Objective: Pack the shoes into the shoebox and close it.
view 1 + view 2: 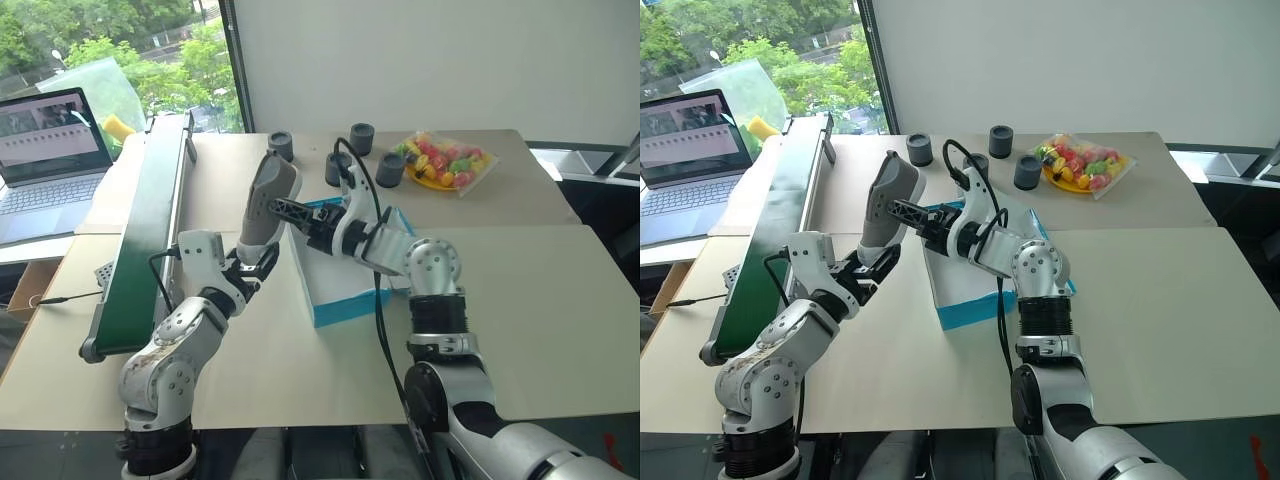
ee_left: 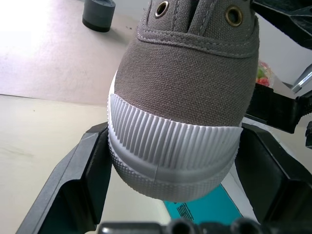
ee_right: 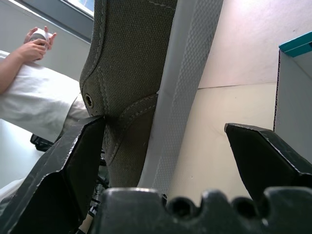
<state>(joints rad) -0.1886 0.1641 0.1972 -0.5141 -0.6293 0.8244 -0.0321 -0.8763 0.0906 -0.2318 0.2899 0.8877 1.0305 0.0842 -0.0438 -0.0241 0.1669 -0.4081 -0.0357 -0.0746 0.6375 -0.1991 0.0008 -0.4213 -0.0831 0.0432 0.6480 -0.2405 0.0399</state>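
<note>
Left tool: grips shoe toe, upright | Right tool: open around shoe's middle; close squarely before you release | Target: box.

Pale wooden tables under a white wall, leafy daylight through the window at left.

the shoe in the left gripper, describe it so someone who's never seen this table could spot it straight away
Start at the light table and find the blue shoebox near its middle. Just left of the box, the left gripper holds a shoe upright by its toe. It is grey canvas with a ribbed white toe cap, unlike the dark round cups behind.
</note>
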